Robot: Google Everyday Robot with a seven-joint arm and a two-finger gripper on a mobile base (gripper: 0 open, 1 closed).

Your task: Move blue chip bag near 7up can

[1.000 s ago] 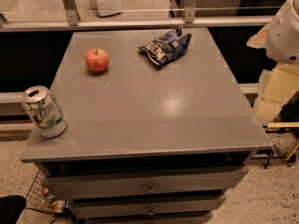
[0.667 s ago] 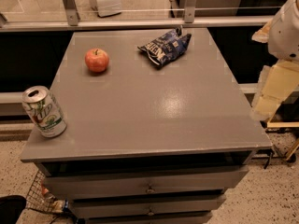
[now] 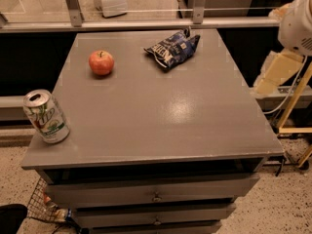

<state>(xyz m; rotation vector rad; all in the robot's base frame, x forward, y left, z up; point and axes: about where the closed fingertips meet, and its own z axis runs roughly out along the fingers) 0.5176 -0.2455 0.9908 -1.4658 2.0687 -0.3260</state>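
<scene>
Camera view: locate the claw [image 3: 277,73] off the right-hand edge of the desk [image 3: 161,126], outside its rim and holding nothing. You cannot tell from this view whether it is open or closed. The blue chip bag [image 3: 171,48] lies flat on the far part of the desk, right of centre in the picture and well apart from the claw. From the claw, the bag lies toward the picture's left and slightly farther back. Its long axis runs diagonally, from a lower-left end nearer the apple [image 3: 101,62] to an upper-right end pointing at the far right corner. Expect the claw to meet the upper-right end first, so a grasp across the short width of the bag appears the better choice. The 7up can [image 3: 46,117] stands upright at the near left corner, diagonally across the desk from the bag. Judge the task as not yet begun: the bag is untouched and far from the can. Note that a straight carry toward the can passes just in front of the apple; allow clearance there.
</scene>
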